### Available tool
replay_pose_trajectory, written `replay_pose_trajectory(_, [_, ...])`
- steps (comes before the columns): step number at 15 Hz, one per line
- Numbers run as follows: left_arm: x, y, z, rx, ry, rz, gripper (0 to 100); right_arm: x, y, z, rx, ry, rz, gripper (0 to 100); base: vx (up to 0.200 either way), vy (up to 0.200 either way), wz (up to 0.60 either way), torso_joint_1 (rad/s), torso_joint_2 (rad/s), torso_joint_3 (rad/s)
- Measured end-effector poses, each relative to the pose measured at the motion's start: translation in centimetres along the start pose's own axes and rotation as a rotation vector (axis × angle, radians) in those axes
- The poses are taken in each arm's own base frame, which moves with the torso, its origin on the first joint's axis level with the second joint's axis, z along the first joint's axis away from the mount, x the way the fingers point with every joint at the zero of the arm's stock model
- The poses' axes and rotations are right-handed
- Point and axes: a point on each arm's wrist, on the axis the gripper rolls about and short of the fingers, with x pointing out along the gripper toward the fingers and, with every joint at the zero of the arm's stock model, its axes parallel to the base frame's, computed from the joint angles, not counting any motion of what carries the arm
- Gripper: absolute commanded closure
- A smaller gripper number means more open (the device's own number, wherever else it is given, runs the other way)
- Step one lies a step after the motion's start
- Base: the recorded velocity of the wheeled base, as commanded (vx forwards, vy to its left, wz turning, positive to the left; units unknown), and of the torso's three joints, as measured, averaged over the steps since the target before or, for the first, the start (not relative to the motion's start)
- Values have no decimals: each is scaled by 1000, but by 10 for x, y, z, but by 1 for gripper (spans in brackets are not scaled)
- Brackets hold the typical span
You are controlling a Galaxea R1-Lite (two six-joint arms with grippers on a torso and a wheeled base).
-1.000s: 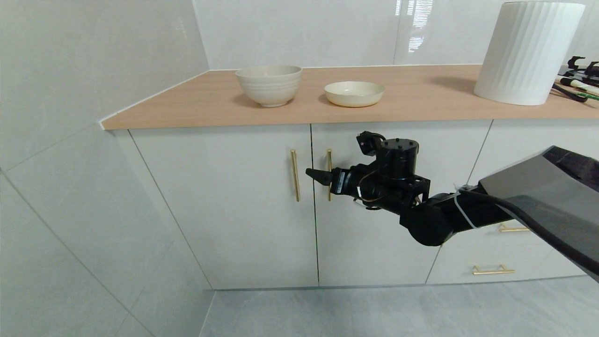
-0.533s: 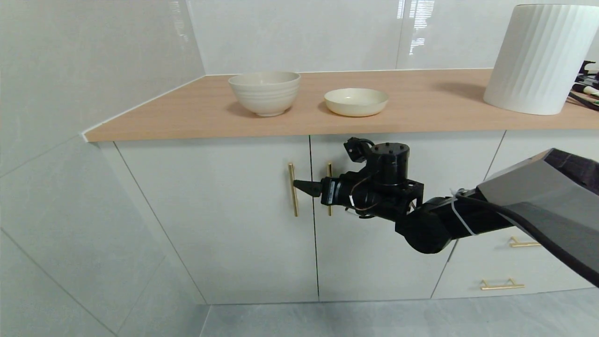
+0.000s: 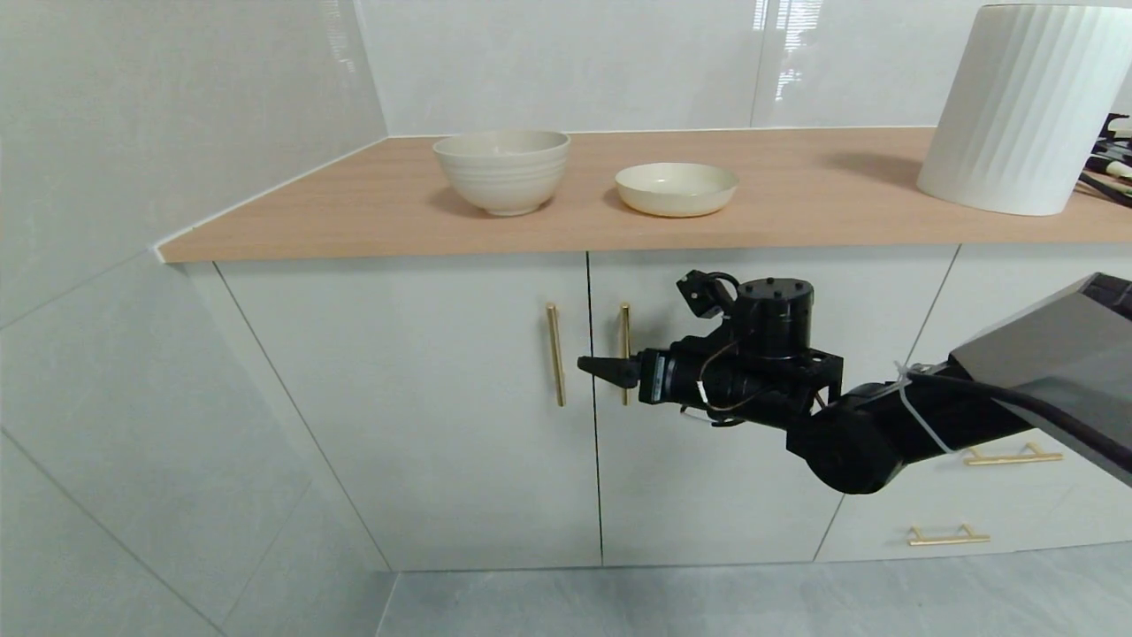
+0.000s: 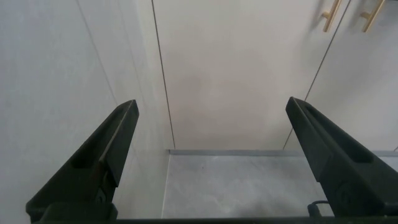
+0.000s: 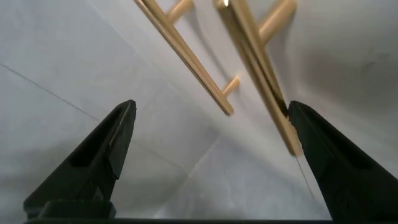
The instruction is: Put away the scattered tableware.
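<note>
Ribbed bowl [image 3: 501, 171] and shallow dish [image 3: 676, 188] look ceramic: slick, chippable, pinch the rim I'd say. Right tool [image 3: 594, 366] wide open, empty, by the brass door handle [image 3: 624, 326]

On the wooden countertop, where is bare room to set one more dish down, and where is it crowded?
Bare wood lies between the shallow dish and the white ribbed container, and from the deep bowl to the left corner of the countertop. The right end, past the container, is crowded with dark utensils.
</note>
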Motion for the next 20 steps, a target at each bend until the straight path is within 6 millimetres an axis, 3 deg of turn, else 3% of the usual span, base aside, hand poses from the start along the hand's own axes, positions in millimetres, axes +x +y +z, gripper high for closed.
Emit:
replay_pose_trajectory(14, [0, 0, 0, 0, 0, 0, 0, 18, -2, -10, -19, -46, -4, 0, 0, 0, 0, 0, 0, 0])
replay_pose_trajectory(20, [0, 0, 0, -1, 0, 0, 0, 5, 12, -19, -9, 18, 57, 0, 0, 0, 0, 0, 0, 0])
